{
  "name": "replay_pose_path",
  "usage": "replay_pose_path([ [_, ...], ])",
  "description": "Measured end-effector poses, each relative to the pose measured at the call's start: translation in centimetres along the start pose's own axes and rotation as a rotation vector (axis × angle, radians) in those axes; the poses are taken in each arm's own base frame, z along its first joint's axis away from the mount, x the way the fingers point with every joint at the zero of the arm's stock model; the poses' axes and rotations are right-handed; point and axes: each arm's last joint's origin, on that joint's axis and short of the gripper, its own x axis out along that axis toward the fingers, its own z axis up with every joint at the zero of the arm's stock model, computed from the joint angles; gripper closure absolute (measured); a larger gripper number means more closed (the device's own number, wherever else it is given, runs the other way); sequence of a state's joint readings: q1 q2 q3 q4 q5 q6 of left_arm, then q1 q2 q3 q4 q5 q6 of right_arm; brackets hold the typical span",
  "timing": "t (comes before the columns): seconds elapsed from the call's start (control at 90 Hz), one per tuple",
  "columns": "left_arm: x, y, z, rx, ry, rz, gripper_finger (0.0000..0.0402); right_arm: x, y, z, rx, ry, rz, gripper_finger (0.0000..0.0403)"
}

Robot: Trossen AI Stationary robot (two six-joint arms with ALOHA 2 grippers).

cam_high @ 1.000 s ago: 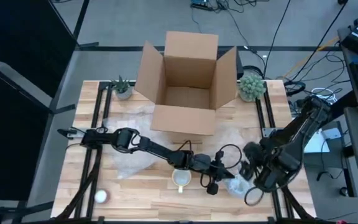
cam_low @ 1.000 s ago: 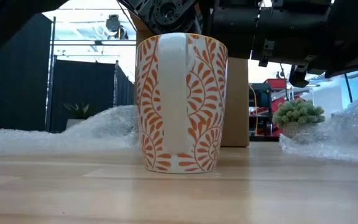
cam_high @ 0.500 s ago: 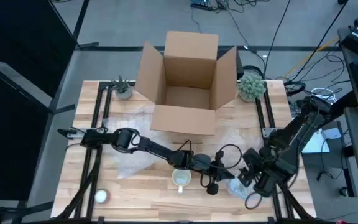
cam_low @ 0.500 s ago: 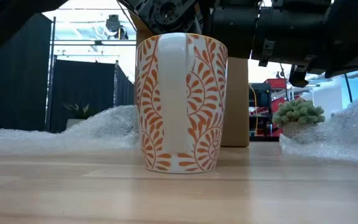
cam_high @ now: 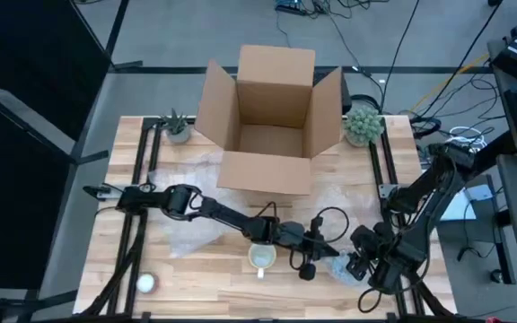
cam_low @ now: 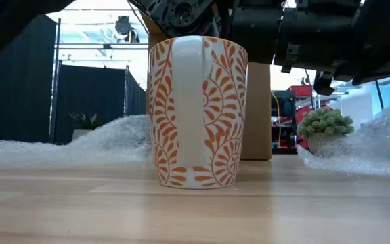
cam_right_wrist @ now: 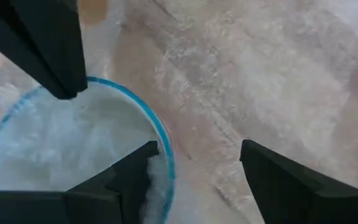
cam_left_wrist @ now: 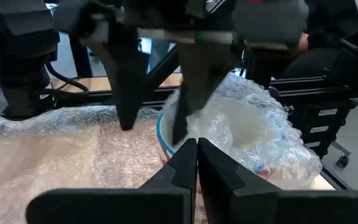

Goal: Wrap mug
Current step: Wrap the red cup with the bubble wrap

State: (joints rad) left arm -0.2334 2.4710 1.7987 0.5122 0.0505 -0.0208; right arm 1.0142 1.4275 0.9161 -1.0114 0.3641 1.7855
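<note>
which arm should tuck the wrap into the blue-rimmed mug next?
Right, probably. The right gripper hangs open directly over the blue-rimmed mug, one finger at its rim, with wrap bunched inside. The left gripper is shut and sits beside the mug, facing its side.

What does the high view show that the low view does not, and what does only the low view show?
Only the high view shows the open inside of the cardboard box, both arms in full, and the left gripper and the right gripper at a wrapped bundle. Only the low view shows the mug from the side, with its orange leaf pattern and its handle facing the camera. Both show the mug, the box, the bubble wrap and the two small plants.
</note>
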Motion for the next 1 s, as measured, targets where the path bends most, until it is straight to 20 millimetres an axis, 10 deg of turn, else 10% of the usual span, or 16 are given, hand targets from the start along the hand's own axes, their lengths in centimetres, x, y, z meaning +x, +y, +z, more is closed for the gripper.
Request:
replay_pose_path([
  [0.589,0.7,-1.7,3.0,0.0,0.182,-0.027,0.0402,0.3,0.5,-0.1,-0.086,0.034,0.023,0.0184],
  [1.0,-3.0,-3.8,8.9,0.12,0.288,0.029,0.0402,0.2,0.6,-0.1,-0.153,0.037,0.041,0.0184],
])
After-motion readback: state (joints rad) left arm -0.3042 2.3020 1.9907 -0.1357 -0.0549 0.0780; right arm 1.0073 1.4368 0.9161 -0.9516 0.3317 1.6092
